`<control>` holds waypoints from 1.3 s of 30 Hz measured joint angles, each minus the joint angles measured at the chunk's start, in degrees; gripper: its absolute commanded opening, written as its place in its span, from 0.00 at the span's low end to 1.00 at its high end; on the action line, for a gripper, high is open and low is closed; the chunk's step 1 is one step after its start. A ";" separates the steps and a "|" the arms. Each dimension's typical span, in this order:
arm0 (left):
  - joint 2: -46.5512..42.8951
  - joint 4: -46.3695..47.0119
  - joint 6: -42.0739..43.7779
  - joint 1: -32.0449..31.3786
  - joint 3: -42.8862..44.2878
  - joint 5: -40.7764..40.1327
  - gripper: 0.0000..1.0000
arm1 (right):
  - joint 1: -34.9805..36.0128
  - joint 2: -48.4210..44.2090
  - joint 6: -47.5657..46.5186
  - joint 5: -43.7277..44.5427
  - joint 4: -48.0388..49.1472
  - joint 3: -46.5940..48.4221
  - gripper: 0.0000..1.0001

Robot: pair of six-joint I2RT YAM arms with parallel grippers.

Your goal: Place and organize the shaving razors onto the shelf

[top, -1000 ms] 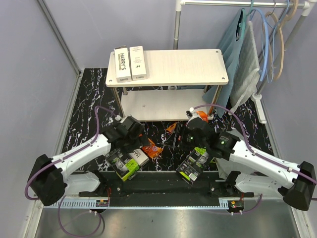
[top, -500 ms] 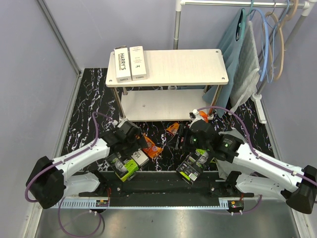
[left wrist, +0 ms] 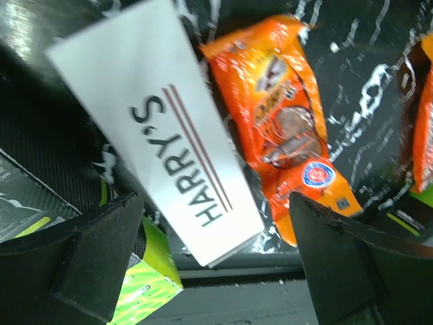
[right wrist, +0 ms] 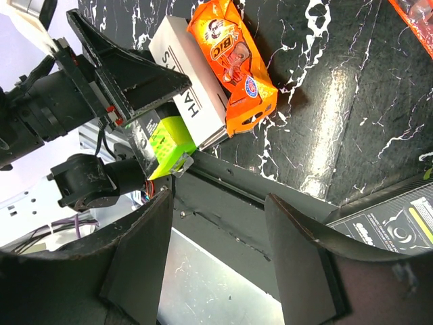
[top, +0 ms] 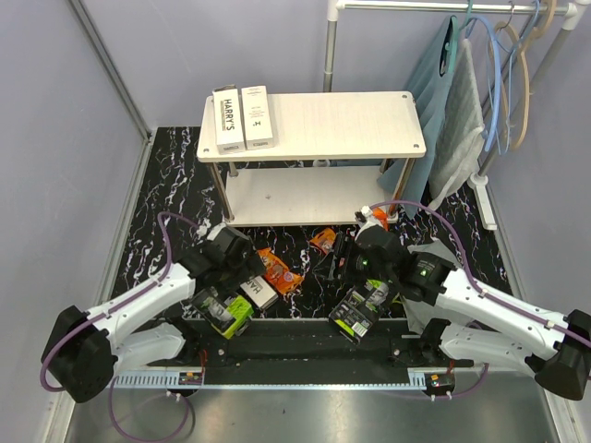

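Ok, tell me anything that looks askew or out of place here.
The white box lies slanted on the table, one end next to a green pack, an orange pack crooked beside it. Two boxes sit neatly on the shelf; these don't.

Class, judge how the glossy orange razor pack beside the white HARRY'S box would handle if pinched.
The orange pack shows crinkled, glossy film, so probably floppy and slippery. Lying flat, it should not roll. It looks thin, so likely light and apt to slide when nudged.
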 measured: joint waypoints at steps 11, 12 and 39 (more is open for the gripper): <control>3.72 1.38 2.47 1.77 -0.26 -2.32 0.96 | 0.00 0.22 0.22 -0.11 0.22 -0.83 0.66; 4.79 2.21 2.97 1.99 -0.26 -2.23 0.95 | 0.00 0.22 0.22 -0.11 0.24 -0.90 0.66; 9.33 4.44 8.31 4.44 -1.40 -0.24 0.52 | 0.00 0.98 0.24 -0.15 0.33 -1.64 0.66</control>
